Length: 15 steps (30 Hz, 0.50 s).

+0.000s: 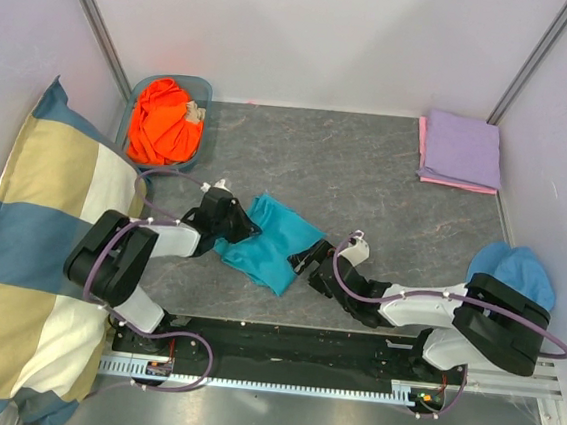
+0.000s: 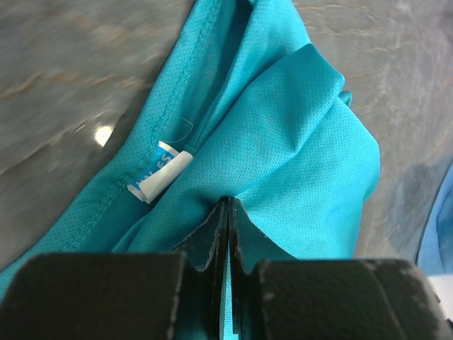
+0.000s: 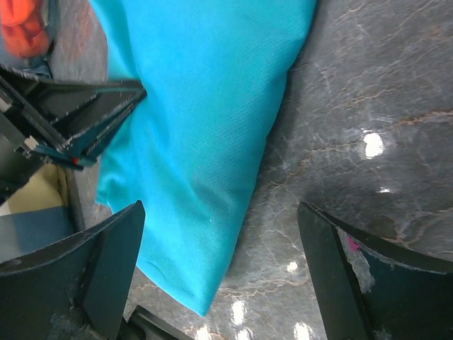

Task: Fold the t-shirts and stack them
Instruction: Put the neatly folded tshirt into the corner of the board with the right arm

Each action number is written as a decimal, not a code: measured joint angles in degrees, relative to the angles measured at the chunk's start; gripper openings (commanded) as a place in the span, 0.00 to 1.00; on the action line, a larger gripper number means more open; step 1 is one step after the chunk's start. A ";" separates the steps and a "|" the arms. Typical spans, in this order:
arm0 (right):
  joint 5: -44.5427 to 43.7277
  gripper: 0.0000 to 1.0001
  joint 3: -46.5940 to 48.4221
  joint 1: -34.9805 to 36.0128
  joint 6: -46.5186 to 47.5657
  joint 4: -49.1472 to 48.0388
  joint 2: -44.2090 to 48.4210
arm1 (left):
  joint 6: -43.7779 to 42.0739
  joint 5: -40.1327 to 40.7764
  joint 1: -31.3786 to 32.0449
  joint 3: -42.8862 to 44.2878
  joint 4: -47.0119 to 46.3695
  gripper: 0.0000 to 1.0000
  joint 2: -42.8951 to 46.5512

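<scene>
The teal t-shirt point(image 1: 273, 242) lies crumpled on the grey table between both arms. My left gripper point(image 1: 239, 224) is shut on its left edge; in the left wrist view the closed gripper point(image 2: 228, 207) pinches teal cloth point(image 2: 297, 142) near a white neck label point(image 2: 159, 171). My right gripper point(image 1: 309, 265) is open and empty at the shirt's right edge; in the right wrist view the gripper point(image 3: 221, 209) straddles the shirt's point(image 3: 198, 106) lower corner and bare table. The orange t-shirt point(image 1: 164, 121) sits bunched in a basket. The lavender t-shirt point(image 1: 463, 147) lies folded on the pink one point(image 1: 423, 136).
A blue basket point(image 1: 203, 89) stands at the back left. The big checked pillow point(image 1: 29, 248) fills the left side. The blue bucket hat point(image 1: 515, 269) lies at the right, by the right arm. Grey walls enclose the table.
</scene>
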<state>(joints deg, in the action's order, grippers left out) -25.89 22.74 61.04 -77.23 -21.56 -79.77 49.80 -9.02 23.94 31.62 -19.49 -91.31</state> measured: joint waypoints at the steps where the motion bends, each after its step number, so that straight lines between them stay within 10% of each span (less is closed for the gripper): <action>1: 0.02 0.98 0.04 0.00 -0.09 -0.37 -0.26 | 0.76 0.61 0.00 -0.39 0.90 0.07 0.72; 15: 3.13 0.98 3.54 0.37 -1.55 -12.37 -10.64 | 11.82 11.13 7.63 -3.30 9.84 0.07 7.93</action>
<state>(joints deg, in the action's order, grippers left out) -22.76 26.28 61.41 -78.78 -33.93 -90.41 61.63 2.11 31.57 28.32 -9.65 -83.37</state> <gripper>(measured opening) 0.979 0.071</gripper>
